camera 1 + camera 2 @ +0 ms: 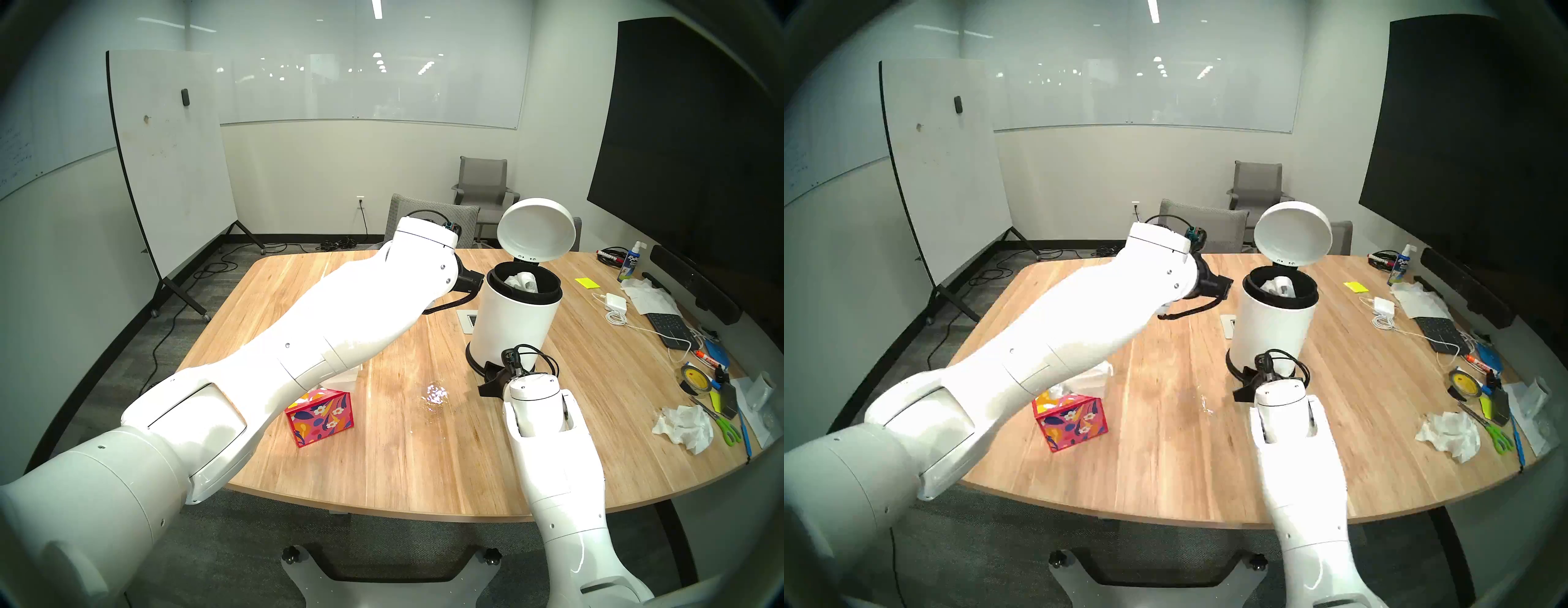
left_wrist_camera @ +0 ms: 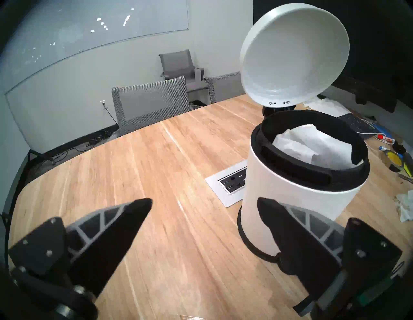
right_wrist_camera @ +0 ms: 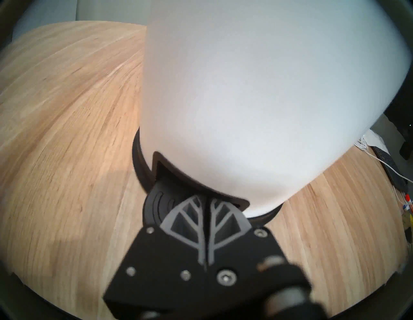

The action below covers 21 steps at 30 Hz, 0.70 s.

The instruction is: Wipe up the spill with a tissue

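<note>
My left gripper (image 2: 204,202) hangs above the pale, straight-grained wooden table (image 1: 382,458), its black wedge fingers spread wide and holding nothing, just left of the smooth white cylindrical bin (image 2: 297,190). The bin's round lid (image 2: 295,53) stands tipped up; inside its black rim lies crumpled white tissue (image 2: 312,145). My right gripper (image 3: 206,198) is pressed fully together, its ribbed grey fingers resting on the bin's black foot pedal (image 3: 156,205) at the near base. The spill (image 1: 435,395), a glossy, nearly clear patch with white glints, sits on the wood between the red floral cardboard box (image 1: 320,416) and my right wrist.
</note>
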Available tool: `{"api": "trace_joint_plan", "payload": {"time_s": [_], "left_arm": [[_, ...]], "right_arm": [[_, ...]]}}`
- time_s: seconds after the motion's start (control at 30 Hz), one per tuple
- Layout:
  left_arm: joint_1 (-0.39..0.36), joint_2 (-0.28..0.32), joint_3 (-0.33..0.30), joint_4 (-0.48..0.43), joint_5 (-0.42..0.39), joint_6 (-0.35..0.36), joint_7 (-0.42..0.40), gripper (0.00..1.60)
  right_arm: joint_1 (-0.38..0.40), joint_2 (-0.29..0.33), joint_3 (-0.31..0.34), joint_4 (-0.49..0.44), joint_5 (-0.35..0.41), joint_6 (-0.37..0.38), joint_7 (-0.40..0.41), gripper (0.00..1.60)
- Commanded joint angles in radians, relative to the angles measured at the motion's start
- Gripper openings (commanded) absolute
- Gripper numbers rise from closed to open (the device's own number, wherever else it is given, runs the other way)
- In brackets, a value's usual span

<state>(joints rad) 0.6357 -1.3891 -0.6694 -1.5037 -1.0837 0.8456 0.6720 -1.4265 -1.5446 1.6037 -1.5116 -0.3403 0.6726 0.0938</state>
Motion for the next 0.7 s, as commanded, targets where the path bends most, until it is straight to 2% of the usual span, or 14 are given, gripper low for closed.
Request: {"api": "trace_joint_plan", "payload": {"time_s": [0.0,0.67], "left_arm": [[0.034,0.047,-0.026,-0.114,0.001,-0.010,0.034,1.60],[0.184,0.156,-0.070,-0.395,-0.010,-0.040,0.160,1.60]], "right_arm": [[-0.039,-0.007,-0.005,0.040,0.003,0.015,0.007,0.00],[-0.037,-0.007,-0.005,0.048,0.003,0.020,0.010,0.00]]}}
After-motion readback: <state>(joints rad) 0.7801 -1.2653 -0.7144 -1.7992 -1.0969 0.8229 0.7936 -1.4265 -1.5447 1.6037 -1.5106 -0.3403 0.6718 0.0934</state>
